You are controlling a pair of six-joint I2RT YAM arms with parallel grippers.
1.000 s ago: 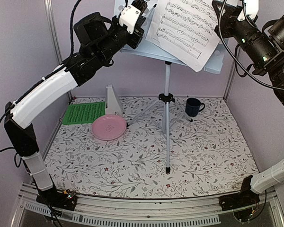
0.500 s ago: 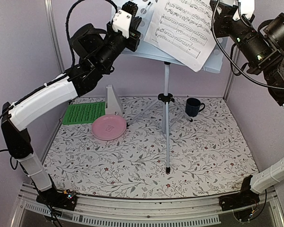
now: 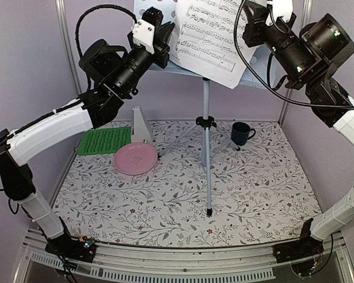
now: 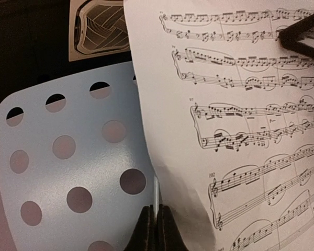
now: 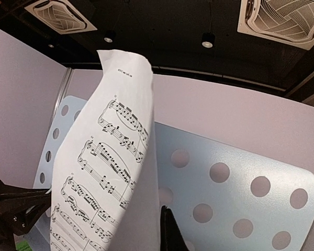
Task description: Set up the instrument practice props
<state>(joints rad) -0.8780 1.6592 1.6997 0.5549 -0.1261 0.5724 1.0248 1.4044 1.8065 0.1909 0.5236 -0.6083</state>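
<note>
Pale blue perforated metal: the one music stand is standing on its silver tripod mid-table, probably stiff but top-heavy, so you're best gripping the pole. You're counting two sheets. The white music sheet, thin and floppy, is curling against the desk, your left gripper pinching its edge. Whether the right gripper is clamping, you cannot tell. The green music sheet is lying back-left, beside one rigid metronome.

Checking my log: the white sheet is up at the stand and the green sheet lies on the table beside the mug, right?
Not the mug: the white sheet is up at the stand, but the green sheet lies on the table beside the metronome. The top external view shows it.
</note>
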